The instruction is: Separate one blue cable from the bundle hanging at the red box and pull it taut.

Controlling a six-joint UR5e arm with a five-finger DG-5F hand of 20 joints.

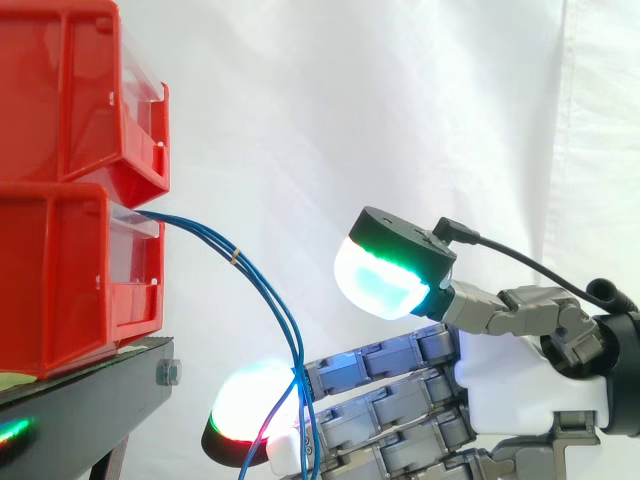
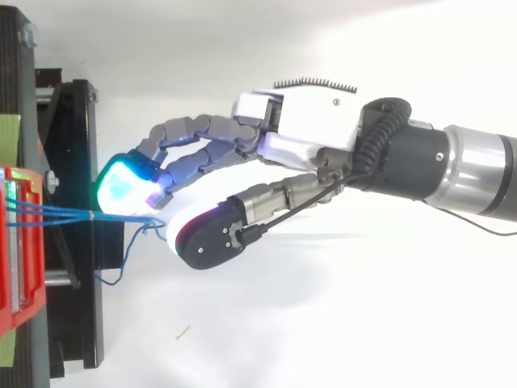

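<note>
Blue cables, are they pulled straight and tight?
No, the blue cables sag in a curve from the lower red bin down towards the hand.

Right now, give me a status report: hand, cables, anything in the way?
Hand open, thumb raised. Blue cables sag from red box to the fingertips, none taut. Nothing blocking.

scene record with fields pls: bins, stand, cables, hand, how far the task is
upper red bin: stacked on the lower one, at the side view's left
lower red bin: rests on the black stand
blue cables: bundle leaves the lower bin's front, tied by a small band, then arcs down to the hand
hand: reaches in from the right, at the hanging part of the bundle
grip: cannot tell
cable tension: slack and curved, none pulled taut yet
backdrop: white curtain
</note>
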